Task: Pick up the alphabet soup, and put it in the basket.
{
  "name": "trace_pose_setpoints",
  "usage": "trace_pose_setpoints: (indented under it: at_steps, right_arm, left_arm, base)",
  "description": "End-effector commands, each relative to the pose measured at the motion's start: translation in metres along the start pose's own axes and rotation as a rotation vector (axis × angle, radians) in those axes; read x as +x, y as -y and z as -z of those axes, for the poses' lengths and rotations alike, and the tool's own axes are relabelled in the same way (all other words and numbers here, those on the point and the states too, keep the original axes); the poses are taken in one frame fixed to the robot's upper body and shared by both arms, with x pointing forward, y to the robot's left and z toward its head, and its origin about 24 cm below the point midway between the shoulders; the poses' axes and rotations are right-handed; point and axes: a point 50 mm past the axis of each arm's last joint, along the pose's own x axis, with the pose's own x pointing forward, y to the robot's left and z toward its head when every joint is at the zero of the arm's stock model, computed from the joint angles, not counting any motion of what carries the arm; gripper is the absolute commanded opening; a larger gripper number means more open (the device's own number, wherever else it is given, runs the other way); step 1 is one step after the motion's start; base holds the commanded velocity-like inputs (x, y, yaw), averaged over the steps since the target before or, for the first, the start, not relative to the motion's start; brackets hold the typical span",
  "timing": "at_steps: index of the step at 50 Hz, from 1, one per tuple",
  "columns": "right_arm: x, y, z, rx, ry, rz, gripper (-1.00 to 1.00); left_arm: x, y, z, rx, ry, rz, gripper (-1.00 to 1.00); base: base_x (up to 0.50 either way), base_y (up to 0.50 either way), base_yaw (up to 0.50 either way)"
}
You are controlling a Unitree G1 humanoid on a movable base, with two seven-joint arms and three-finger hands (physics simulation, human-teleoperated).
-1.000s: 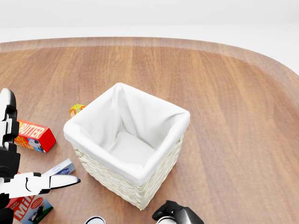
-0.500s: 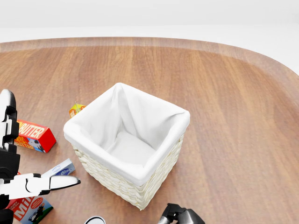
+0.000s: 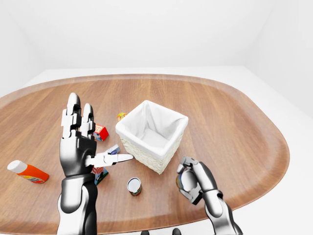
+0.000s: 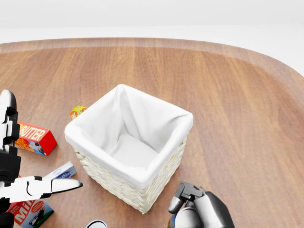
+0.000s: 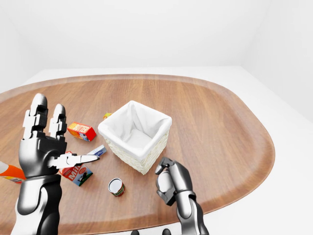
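The white-lined wicker basket (image 4: 176,156) stands upright in the middle of the wooden table. My right hand (image 3: 191,180) hovers just right of and below it in the left-eye view, fingers curled shut round a small can, the alphabet soup (image 3: 182,179); only its rim and a sliver of label show. My left hand (image 3: 93,142) is raised to the basket's left, open, fingers spread, holding nothing.
A second can (image 3: 134,186) lies on the table below the basket. Left of the basket are a red butter box (image 4: 35,137), a milk carton (image 4: 31,213), a blue-white packet (image 4: 61,172) and a small orange box (image 4: 77,111). An orange bottle (image 3: 28,172) lies far left.
My right hand has come up from the bottom edge of the head view and a little rightward, closer to the basket's near corner. The left hand and the basket have not moved.
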Motion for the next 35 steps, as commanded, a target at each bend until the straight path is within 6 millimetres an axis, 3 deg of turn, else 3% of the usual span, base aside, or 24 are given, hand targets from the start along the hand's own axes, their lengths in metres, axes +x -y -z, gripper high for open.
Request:
trace_pose_setpoints:
  at_steps: [1,18,30,35]
  right_arm:
    - [-0.013,0.035,-0.027,0.015,0.120,0.119,-1.00]
    - [-0.030,0.061,-0.070,-0.071,0.296,0.178,-1.00]
    - [-0.048,0.083,-0.127,-0.247,0.516,0.231,-1.00]
    - [-0.053,0.089,-0.140,-0.313,0.556,0.248,-1.00]
  left_arm:
    - [0.000,0.000,-0.001,-0.001,0.004,0.000,1.00]
    - [0.001,0.000,-0.001,-0.001,0.006,-0.001,1.00]
    - [0.000,0.001,-0.001,-0.002,0.004,0.001,1.00]
    - [0.001,0.000,0.001,-0.002,-0.002,0.000,1.00]
  base:
    - [0.00,0.00,0.00]
    - [0.00,0.00,0.00]
    - [0.00,0.00,0.00]
    - [0.00,0.00,0.00]
